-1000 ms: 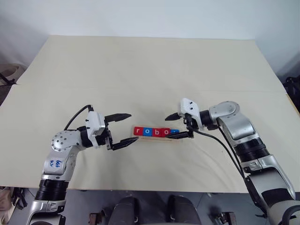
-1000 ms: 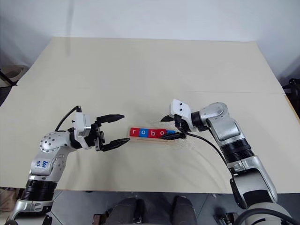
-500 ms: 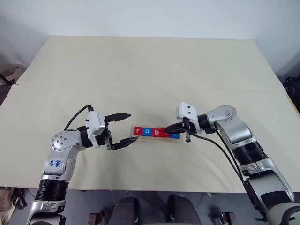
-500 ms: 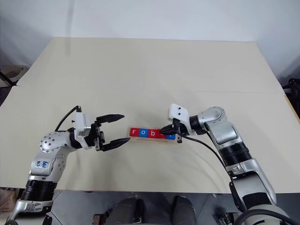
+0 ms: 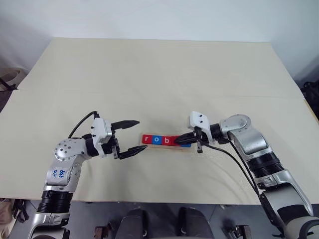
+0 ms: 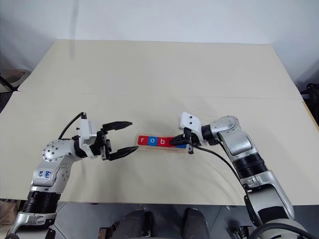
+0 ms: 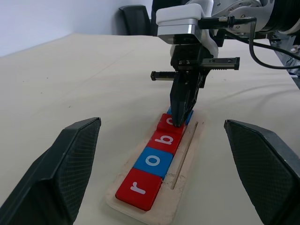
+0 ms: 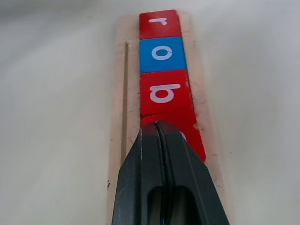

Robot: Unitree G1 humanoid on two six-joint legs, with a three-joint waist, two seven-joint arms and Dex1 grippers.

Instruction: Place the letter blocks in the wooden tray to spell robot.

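Where the cream tabletop (image 5: 159, 74) nears its front edge, about midway between the side edges, lies one wooden tray (image 7: 187, 154), long and narrow, its length parallel to that edge.

Letter blocks in the tray, five, in a single touching row:
- red "r" (image 7: 139, 188), at the end toward the left gripper
- blue "o" (image 7: 153, 160)
- red "b" (image 7: 167, 138)
- a red block (image 8: 190, 129), its letter hidden under the fingertips
- a blue block (image 7: 188, 117), largely hidden behind the right fingers, letter unreadable

Grippers, two:
- the left gripper (image 5: 135, 135), beside the tray's "r" end and clear of it, fingers (image 7: 70, 159) spread wide, holding nothing
- the right gripper (image 5: 177, 139), over the tray's other end, fingers (image 8: 161, 164) pressed together, their tip on the fourth block; nothing is held between them.
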